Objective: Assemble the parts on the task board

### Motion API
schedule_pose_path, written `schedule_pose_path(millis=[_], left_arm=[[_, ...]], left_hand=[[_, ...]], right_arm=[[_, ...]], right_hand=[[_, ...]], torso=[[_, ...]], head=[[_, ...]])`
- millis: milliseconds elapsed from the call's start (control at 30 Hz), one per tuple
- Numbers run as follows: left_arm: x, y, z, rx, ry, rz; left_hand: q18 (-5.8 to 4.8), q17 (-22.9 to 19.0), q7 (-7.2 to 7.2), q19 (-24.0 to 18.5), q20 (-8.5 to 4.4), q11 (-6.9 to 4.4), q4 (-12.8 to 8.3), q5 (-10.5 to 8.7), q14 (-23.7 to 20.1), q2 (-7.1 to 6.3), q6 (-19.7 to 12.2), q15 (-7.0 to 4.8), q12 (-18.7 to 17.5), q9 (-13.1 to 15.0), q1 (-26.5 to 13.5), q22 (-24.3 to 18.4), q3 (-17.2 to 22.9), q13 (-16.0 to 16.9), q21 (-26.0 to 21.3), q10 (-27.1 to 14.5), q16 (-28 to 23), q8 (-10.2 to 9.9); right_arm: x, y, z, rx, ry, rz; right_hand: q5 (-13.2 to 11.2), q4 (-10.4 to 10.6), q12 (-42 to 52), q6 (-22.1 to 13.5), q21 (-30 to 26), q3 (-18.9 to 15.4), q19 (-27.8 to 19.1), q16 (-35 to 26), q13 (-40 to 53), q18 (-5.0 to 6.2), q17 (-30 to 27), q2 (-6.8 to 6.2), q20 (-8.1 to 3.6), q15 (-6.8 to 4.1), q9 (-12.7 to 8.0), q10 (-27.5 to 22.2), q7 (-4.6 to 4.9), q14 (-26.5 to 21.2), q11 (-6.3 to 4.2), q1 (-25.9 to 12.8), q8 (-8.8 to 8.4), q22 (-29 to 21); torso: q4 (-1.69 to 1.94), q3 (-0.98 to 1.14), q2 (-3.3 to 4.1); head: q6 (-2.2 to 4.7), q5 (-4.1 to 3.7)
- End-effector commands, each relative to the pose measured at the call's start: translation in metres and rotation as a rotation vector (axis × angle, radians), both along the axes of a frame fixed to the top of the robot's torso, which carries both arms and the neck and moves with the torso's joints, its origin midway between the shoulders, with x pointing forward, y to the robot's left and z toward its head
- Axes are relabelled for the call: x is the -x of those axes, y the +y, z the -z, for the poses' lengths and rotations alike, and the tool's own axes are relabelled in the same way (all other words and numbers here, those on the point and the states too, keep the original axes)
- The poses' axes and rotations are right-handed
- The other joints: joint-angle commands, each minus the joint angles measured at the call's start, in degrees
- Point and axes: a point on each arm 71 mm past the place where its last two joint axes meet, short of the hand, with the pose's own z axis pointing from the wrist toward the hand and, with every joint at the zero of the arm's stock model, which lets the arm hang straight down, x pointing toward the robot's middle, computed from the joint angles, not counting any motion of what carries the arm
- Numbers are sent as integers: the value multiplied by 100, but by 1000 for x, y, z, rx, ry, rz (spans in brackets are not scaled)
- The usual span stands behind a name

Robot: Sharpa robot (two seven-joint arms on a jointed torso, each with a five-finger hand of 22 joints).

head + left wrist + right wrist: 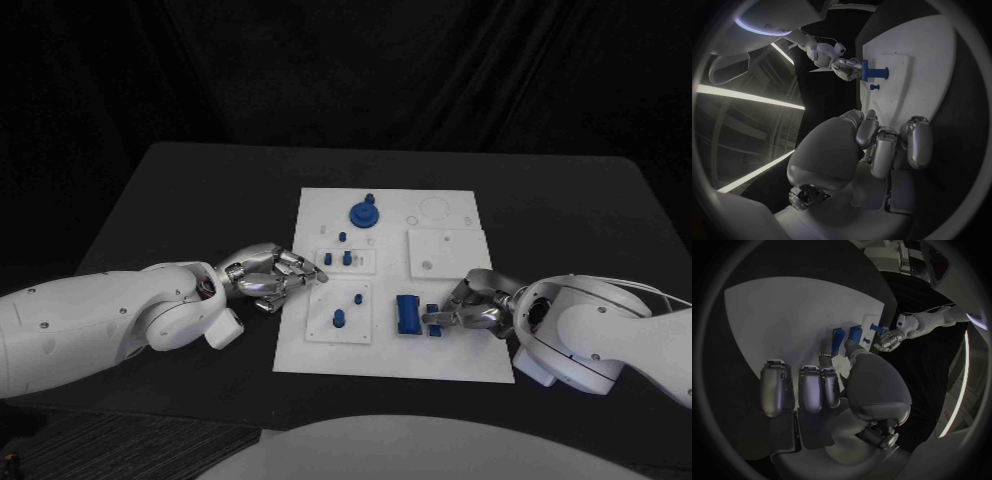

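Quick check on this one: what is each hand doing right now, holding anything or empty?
Left hand: at the task board's left edge, fingers curled, nothing visible in them.
Right hand: fingers at a blue part near the board's right edge; grip cannot be told.

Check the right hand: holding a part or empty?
Cannot tell. The right hand sits at the blue block on the board; no view shows a grip.

Black table (188, 190); black curtain (346, 70) behind; bright light strips (748, 97) overhead.
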Motion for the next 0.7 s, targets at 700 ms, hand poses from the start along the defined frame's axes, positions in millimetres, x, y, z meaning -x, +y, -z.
schedule_pose_path(millis=[700], left_arm=[[1,-1,0,12,11,11]], left_hand=[[64,1508,-1,-41,9,-315,-7,2,615,-52,63,-25,1373,9,-16,897,49,2576,-39,1086,15,18]], right_arm=[[0,-7,-11,-14,-159,-75]], right_hand=[[-410,491,15,-724,-69,-645,227,34,1510,36,838,-49,-48,-54,1024,594,-32,472,-51,85,1077,1223]], torso=[[-1,0,1]], head=[[1,15]])
